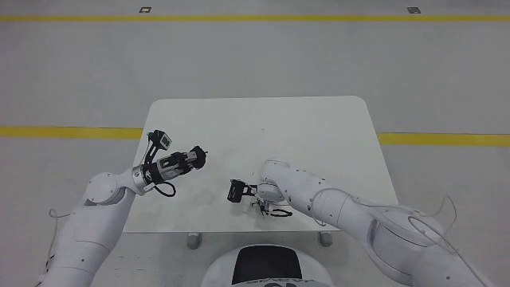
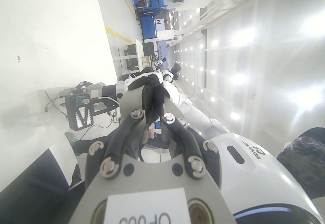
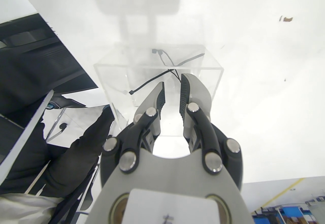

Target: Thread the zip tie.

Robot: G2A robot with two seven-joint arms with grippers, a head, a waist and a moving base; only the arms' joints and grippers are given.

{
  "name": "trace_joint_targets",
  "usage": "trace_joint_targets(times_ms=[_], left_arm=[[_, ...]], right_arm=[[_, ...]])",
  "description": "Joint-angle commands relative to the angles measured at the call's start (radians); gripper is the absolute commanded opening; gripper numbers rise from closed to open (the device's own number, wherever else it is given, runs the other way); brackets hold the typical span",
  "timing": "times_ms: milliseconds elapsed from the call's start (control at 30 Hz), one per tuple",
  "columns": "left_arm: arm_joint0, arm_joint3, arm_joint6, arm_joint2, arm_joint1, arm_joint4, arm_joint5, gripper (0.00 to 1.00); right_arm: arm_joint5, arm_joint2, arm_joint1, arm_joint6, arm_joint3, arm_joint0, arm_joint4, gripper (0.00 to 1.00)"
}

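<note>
Two thin black zip ties (image 3: 162, 71) lie crossed on a clear plastic box (image 3: 210, 67) near the table's front edge, and appear as small thin dark marks (image 1: 276, 211) in the top view. My right gripper (image 3: 172, 82) hangs open just above them, one fingertip (image 3: 184, 82) close to where the ties cross. It holds nothing. My left gripper (image 2: 152, 86) is held above the table's left part (image 1: 200, 157), pointing toward the right arm. Its fingers are pressed together, and I cannot make out anything thin between them. The left wrist view also shows the zip ties (image 2: 49, 104) from afar.
The white table (image 1: 303, 127) is bare apart from the box and ties. Its front edge runs a little nearer to me than the right gripper (image 1: 257, 201). A small brown speck (image 3: 287, 19) marks the tabletop farther out.
</note>
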Motion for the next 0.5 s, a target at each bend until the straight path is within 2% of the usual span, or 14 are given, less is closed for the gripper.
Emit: trace_joint_targets(times_ms=[0,267,467], left_arm=[[0.0,0.0,0.0,0.0,0.0,0.0,0.0,0.0],[0.0,0.0,0.0,0.0,0.0,0.0,0.0,0.0],[0.0,0.0,0.0,0.0,0.0,0.0,0.0,0.0]], right_arm=[[0.0,0.0,-0.005,-0.001,0.003,-0.003,-0.022,0.18],[0.0,0.0,-0.022,-0.008,0.036,-0.003,-0.03,0.17],[0.0,0.0,-0.031,-0.013,0.066,0.002,0.001,0.09]])
